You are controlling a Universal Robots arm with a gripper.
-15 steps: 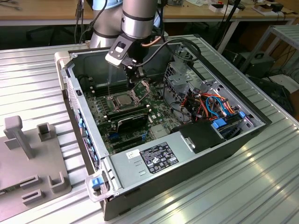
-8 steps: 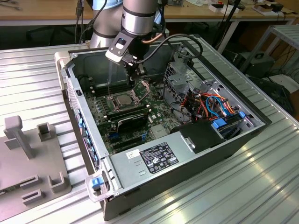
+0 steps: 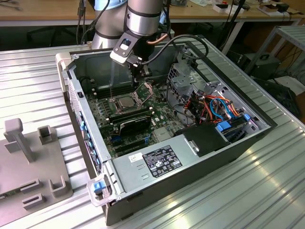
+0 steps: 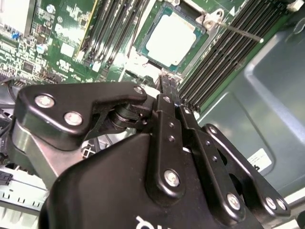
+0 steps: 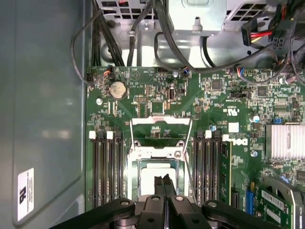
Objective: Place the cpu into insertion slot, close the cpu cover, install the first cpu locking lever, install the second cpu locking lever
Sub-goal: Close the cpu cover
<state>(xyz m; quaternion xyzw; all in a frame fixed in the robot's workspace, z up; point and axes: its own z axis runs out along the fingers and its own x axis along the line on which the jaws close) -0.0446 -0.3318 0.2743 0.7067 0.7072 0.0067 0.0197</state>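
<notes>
Your gripper (image 5: 166, 181) hangs with fingers pinched together on nothing, likely as a slim pusher, while the cpu (image 3: 125, 101) lies seated in the insertion slot (image 5: 135, 162), at its seven o'clock in the exterior view, the cpu cover (image 5: 161, 121) open.

1. The cpu (image 5: 153, 177) is a small flat square with a shiny grey top. It lies flat inside the insertion slot (image 5: 132, 167).
2. The insertion slot is a square socket with a silver metal rim. It sits on the green motherboard (image 5: 214, 100).
3. The cpu cover (image 5: 160, 120) is a thin silver frame with a big window. It is open, swung back on its hinge, not over the cpu.
4. One thin locking lever (image 4: 240, 32) is unhooked and sticks out from a corner of the slot.
</notes>
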